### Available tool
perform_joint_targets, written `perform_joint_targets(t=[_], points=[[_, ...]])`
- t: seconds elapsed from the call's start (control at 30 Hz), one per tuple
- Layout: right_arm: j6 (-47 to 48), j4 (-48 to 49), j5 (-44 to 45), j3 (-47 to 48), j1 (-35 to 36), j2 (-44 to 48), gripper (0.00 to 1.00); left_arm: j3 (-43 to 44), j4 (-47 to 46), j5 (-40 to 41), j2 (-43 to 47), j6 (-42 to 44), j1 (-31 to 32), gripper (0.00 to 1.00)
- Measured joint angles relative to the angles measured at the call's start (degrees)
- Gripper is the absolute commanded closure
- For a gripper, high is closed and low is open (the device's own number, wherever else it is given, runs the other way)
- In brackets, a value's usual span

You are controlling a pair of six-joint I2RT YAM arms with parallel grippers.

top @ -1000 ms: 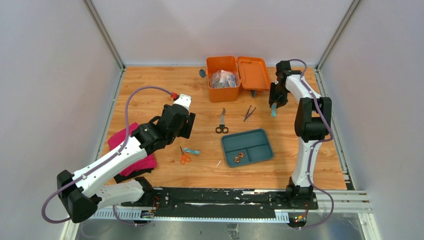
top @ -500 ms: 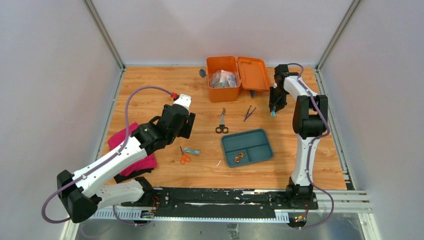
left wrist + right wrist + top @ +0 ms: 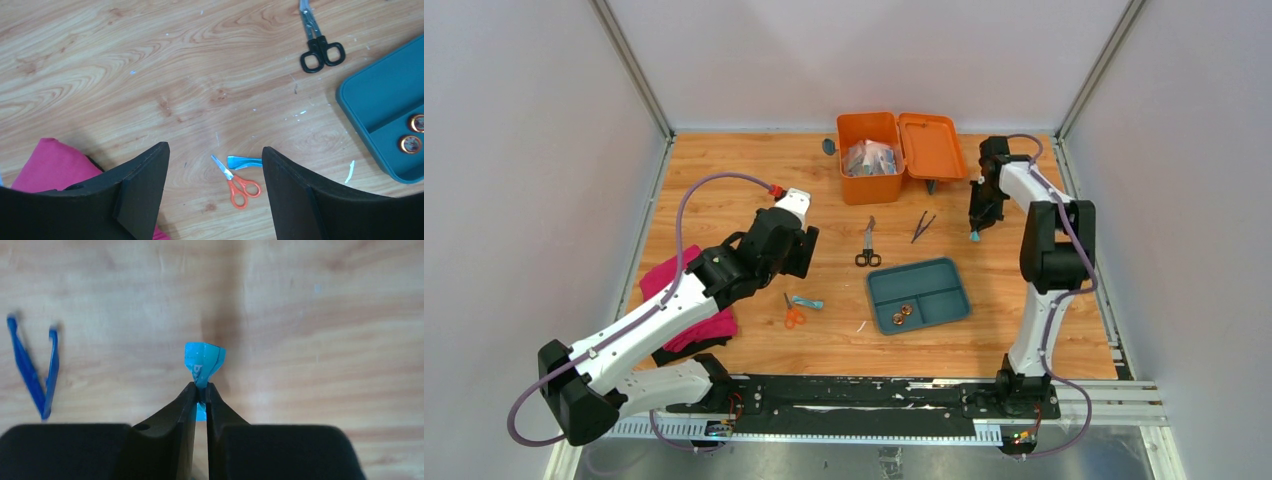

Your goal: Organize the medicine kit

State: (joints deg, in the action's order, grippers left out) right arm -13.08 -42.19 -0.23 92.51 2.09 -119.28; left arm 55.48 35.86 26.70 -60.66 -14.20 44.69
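This is a robotics lab test cell rather than a home or shop. Plain pale panels [image 3: 864, 60] wall in a wood-grain tabletop [image 3: 724, 170] on three sides, held by bare aluminium posts [image 3: 634, 70] at the back corners. The left arm [image 3: 664, 310] and right arm [image 3: 1049, 250], white and black, are bolted to a black mounting plate [image 3: 854, 395] on metal rails [image 3: 1104, 400] at the near edge, with a purple cable [image 3: 686, 200] looping exposed.

I see a matt, scuffed wood-grain counter [image 3: 150, 75], the medicine kit [image 3: 871, 188] at twelve o'clock in smooth orange plastic, soft pink cloth [image 3: 45, 167] at eight, and a thin, crinkled blue wrapper [image 3: 202, 360].
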Motion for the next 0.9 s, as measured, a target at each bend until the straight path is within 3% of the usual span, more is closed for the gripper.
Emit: perform_joint_targets(t=[0.3, 0.47, 0.6, 0.9], points=[[-4.33, 4.26, -2.89, -19.65, 1.29, 26.91, 0.91, 0.11, -5.7, -10.01, -4.59, -0.2, -0.04, 0.31], [-7.56, 3.85, 0.11, -32.46, 10.99, 42.12, 0.92, 1.9, -11.74, -16.83, -13.42, -1.14, 0.24, 0.31], [-12.04, 0.85, 2.67, -41.29, 19.76, 51.17, 0.94, 6.12, -15.06, -19.37, -20.17, -0.44, 1.55, 0.31], [-21.79, -3.89, 5.35, -54.6, 21.57, 65.77, 1.0, 16.09, -21.53, -23.61, -33.9, 3.45, 2.78, 0.31]])
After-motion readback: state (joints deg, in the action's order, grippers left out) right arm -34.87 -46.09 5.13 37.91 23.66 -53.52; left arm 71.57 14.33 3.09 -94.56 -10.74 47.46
